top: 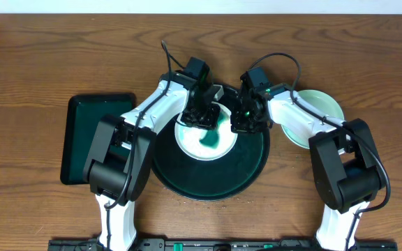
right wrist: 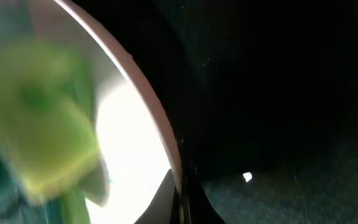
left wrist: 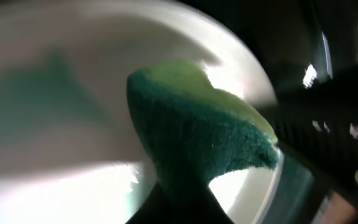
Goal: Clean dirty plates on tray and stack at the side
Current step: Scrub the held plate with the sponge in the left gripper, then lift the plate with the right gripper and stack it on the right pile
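Two plates are in view on the table (top: 40, 49). One, the white plate (top: 189, 143), lies inside the round tray (top: 253, 164), in the tray's back half, with a green sponge over its middle. The tray sits at the middle of the table, close to the front edge. The second plate (top: 324, 104), pale mint, rests on the bare wood just beside the tray's right rim, toward the right edge of the table, and is partly covered by the right arm.

The left gripper (top: 199, 115) hangs over the back left part of the white plate. Its jaws are clamped on the sponge (left wrist: 197, 143) with a dark green scouring face and a yellow-green back, which sits right at the plate's white surface.

The right gripper (top: 246, 120) is at the right rim of the white plate, over the tray. Its jaws are closed. The right wrist view is blurred and shows the rim running down toward the fingers, but whether the rim is pinched between them cannot be told.

A smaller rectangular tray (top: 82, 139), dark green, lies toward the left edge of the table, apart from the round one.
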`<state>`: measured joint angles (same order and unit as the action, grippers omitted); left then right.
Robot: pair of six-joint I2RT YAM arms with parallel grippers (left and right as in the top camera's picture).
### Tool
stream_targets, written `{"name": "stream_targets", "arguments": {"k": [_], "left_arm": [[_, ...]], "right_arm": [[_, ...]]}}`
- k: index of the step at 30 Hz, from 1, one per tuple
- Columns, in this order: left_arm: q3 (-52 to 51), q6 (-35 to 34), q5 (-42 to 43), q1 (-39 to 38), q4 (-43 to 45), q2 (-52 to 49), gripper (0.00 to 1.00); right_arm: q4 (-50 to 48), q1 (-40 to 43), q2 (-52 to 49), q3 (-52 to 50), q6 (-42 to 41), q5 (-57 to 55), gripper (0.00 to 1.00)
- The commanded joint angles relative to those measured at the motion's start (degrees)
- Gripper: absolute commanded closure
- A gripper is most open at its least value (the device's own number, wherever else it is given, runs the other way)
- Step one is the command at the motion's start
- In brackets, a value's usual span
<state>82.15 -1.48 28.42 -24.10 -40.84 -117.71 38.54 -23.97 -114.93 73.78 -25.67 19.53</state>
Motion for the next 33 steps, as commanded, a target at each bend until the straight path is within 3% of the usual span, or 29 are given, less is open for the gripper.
{"name": "stream_targets", "arguments": {"k": [1, 5, 8, 12, 18, 21, 30, 33], "left_arm": [[-0.39, -3.39, -19.5, 0.35, 2.25, -0.63, 0.93], [-0.39, -9.75, -43.39, 0.35, 1.9, -0.59, 0.93], [0.35, -10.05, -49.66, 0.35, -0.94, -0.46, 0.93], [1.57, -12.17, -48.3, 0.33, -5.05, 0.76, 0.93], [1.6, -11.47, -30.27, 1.07, -8.35, 7.1, 0.93], [1.6, -11.56, -25.09, 2.62, -10.56, 11.56, 0.93], [1.51, -12.17, -24.37, 11.96, -14.78, 17.57, 0.93], [1.44, -12.2, -24.33, 15.04, -14.34, 17.09, 0.93]], "right_arm": [[0.02, -0.13, -0.96, 0.48, 0.0, 0.44, 0.99], [0.02, -0.13, -0.96, 0.48, 0.0, 0.44, 0.99], [0.07, -0.13, -0.96, 0.48, 0.0, 0.44, 0.99], [0.07, -0.13, -0.96, 0.48, 0.0, 0.44, 0.99], [0.31, -0.13, -0.96, 0.48, 0.02, 0.44, 0.99], [0.48, -0.13, -0.96, 0.48, 0.02, 0.44, 0.99], [0.46, -0.39, 1.44, 0.55, 2.23, -0.22, 0.99], [1.75, -1.84, 4.83, 0.55, 3.67, -6.86, 0.99]]}}
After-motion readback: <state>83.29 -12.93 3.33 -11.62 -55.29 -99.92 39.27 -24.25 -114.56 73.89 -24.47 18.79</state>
